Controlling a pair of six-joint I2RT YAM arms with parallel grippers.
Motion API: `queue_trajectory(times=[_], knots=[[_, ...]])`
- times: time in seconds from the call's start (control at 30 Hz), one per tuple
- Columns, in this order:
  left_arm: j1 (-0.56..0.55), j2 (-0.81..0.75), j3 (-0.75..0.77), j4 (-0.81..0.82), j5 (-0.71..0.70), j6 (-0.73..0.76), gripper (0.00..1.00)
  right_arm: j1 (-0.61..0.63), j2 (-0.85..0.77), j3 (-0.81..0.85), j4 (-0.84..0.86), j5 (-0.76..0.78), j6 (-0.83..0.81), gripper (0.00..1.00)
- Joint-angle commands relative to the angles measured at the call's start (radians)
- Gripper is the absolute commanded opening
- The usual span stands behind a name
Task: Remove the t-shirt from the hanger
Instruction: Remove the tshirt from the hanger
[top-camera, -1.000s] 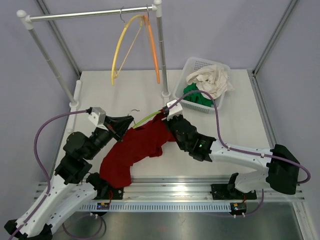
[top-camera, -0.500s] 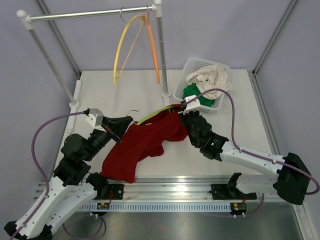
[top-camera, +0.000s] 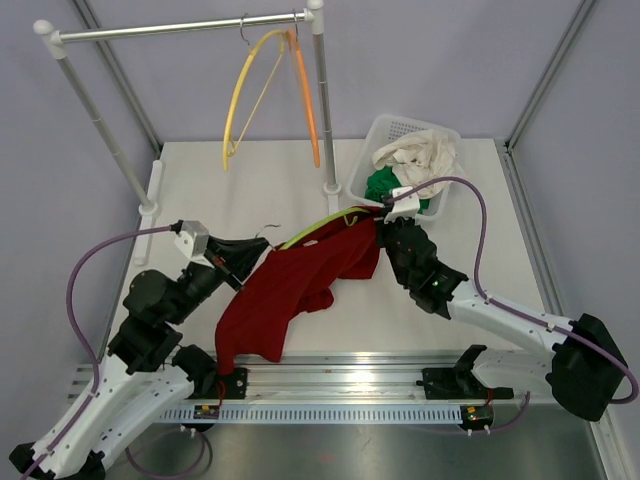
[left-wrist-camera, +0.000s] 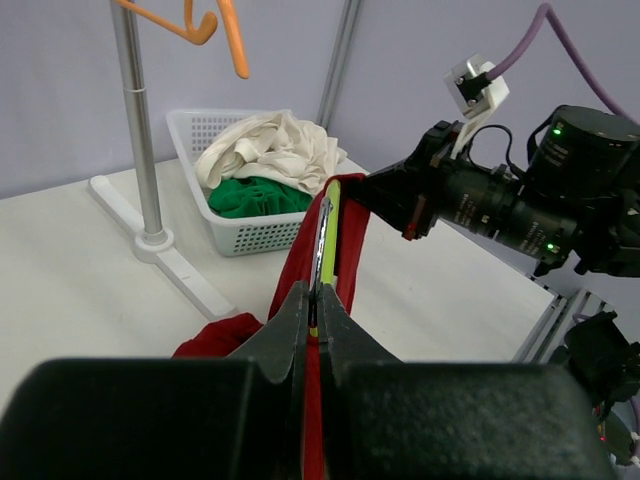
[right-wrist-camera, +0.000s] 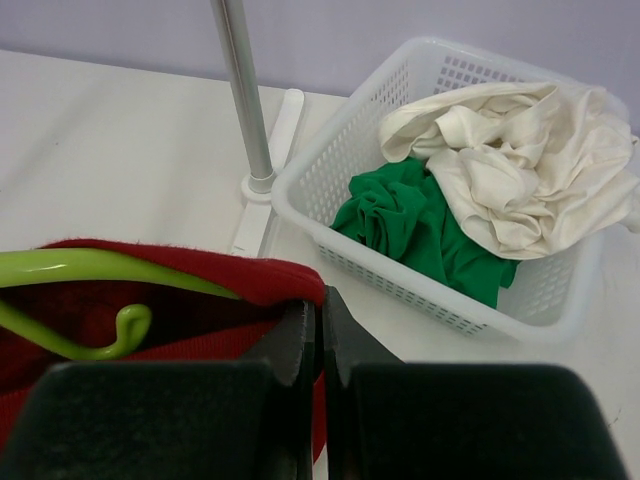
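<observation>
the left gripper (left-wrist-camera: 313, 300) is pinched tight on the metal hook of the lime-green hanger (left-wrist-camera: 328, 230). the right gripper (right-wrist-camera: 320, 310) is clamped on the upper hem of the red t-shirt (right-wrist-camera: 150, 262), where the cloth wraps over the hanger's arm. the t-shirt is on the hanger, stretched between the two grippers above the white table (top-camera: 260, 185), its lower end drooping toward the near-left edge by the aluminium rail (top-camera: 350, 372). pale lilac walls close the space in. at the back a white-posted clothes rack (top-camera: 180, 28) carries a yellow hanger (top-camera: 240, 95) and an orange hanger (top-camera: 305, 100). a white mesh basket (top-camera: 400, 128) at the far right holds a cream cloth (top-camera: 420, 155) over a green cloth (top-camera: 385, 185). only the overhead view shows the whole garment and both arms. the left wrist view looks along the hanger straight at the right arm's black wrist. the right wrist view shows a small moulded hook (right-wrist-camera: 128, 322) on the hanger inside the shirt. the hanger's long axis runs from the left gripper toward the basket, and the shirt lies along that same diagonal, near-left to far-right.
</observation>
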Motion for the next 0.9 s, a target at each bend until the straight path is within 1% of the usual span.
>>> queue_trajectory(times=[0.0, 0.27, 0.37, 0.47, 0.53, 0.57, 0.7, 0.77, 0.8, 0.87], knots=[[-0.002, -0.046, 0.010, 0.112, 0.051, -0.003, 0.00, -0.066, 0.020, -0.003, 0.039, 0.009, 0.022, 0.00], [-0.002, -0.094, 0.013, 0.093, 0.045, -0.004, 0.00, -0.112, 0.079, -0.003, 0.069, -0.017, 0.022, 0.00], [-0.002, -0.088, 0.009, 0.110, 0.046, -0.009, 0.00, -0.112, 0.072, -0.030, 0.112, -0.077, 0.022, 0.00], [-0.002, -0.071, 0.009, 0.119, 0.042, -0.015, 0.00, -0.111, 0.037, -0.079, 0.167, -0.202, 0.019, 0.00], [-0.002, -0.064, 0.007, 0.124, 0.031, -0.020, 0.00, -0.109, 0.009, -0.119, 0.215, -0.307, 0.022, 0.00], [-0.002, -0.057, 0.007, 0.127, 0.029, -0.021, 0.00, -0.108, 0.004, -0.130, 0.230, -0.386, 0.022, 0.00], [-0.002, -0.045, -0.003, 0.152, 0.017, -0.027, 0.00, -0.071, 0.004, -0.188, 0.328, -0.540, 0.022, 0.00], [-0.002, -0.041, -0.005, 0.159, 0.014, -0.030, 0.00, -0.034, 0.018, -0.210, 0.376, -0.571, 0.001, 0.00], [-0.002, -0.034, -0.007, 0.171, 0.012, -0.032, 0.00, 0.018, 0.039, -0.217, 0.417, -0.576, -0.031, 0.00], [-0.002, -0.028, -0.008, 0.184, 0.006, -0.038, 0.00, 0.069, 0.063, -0.230, 0.450, -0.588, -0.079, 0.00]])
